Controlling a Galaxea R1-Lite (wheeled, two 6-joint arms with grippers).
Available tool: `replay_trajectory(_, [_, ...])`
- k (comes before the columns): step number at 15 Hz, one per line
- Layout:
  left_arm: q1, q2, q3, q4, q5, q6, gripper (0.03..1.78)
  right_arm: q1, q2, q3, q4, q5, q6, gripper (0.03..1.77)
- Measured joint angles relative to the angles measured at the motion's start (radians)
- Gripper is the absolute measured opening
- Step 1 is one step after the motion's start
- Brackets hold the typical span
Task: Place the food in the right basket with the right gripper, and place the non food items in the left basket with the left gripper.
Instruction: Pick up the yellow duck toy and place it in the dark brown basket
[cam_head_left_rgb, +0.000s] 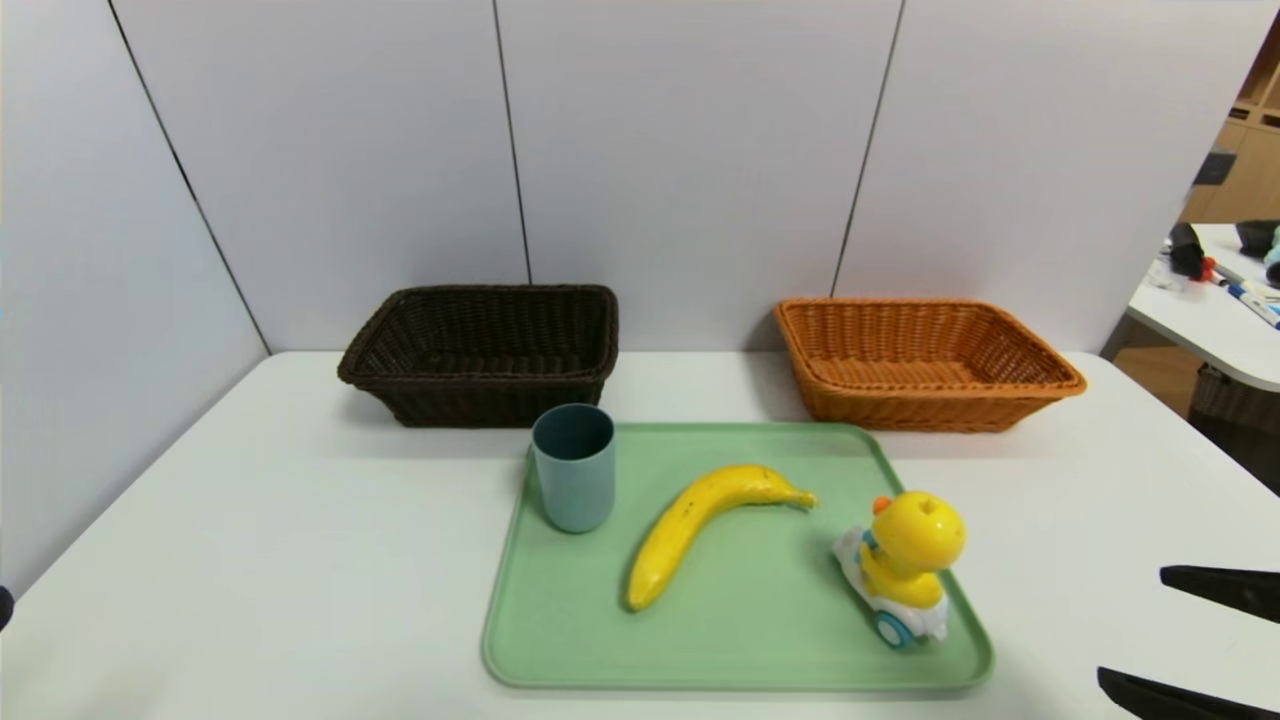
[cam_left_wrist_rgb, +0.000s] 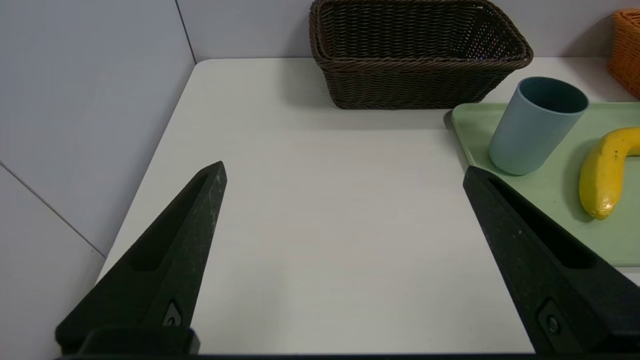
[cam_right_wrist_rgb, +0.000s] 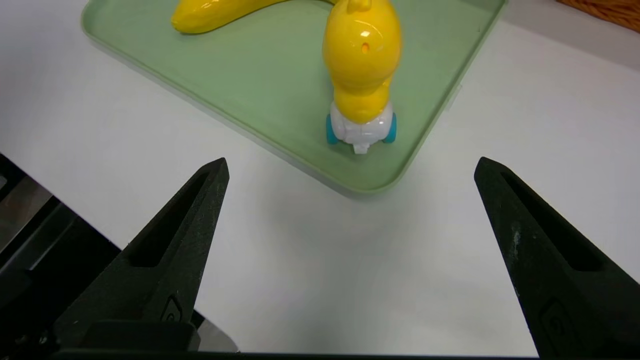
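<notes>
Head view, banana (cam_head_left_rgb: 690, 525) on green tray (cam_head_left_rgb: 740, 640), plain blue-grey cup (cam_head_left_rgb: 577, 485)

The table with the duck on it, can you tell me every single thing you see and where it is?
duck toy: one, yellow and white with blue wheels, right end of tray
banana: one, yellow, middle of tray
cup: one, blue-green, far left corner of tray
tray: one, green, on table
dark basket: one, dark brown, behind tray, to the left
orange basket: one, orange, behind tray, to the right
table: one, white, under everything
left gripper: one, black, over table's left side, jaws open
right gripper: one, black, near tray's right corner, jaws open
</notes>
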Motion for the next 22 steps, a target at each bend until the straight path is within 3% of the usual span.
replay_trajectory(7, [0.0,-0.037,0.03,0.007,0.001,-0.001,1.69,0.093,0.232,0.065,-0.243,-0.089,0.008,1.7])
replay_trajectory(9, [0.0,-0.059,0.035,0.03,0.002,0.0,1.69,0.129,0.292,0.084,-0.324,-0.138,0.007,1.7])
replay_trajectory(11, [0.0,-0.079,0.034,0.055,0.002,0.0,1.69,0.173,0.327,0.092,-0.349,-0.186,0.007,1.7])
replay_trajectory(17, [0.0,-0.098,0.031,0.056,0.003,0.0,1.69,0.198,0.414,0.104,-0.44,-0.224,0.007,1.7])
replay_trajectory(22, [0.0,-0.101,0.031,0.056,0.002,0.0,1.69,0.217,0.478,0.126,-0.533,-0.289,0.007,1.7])
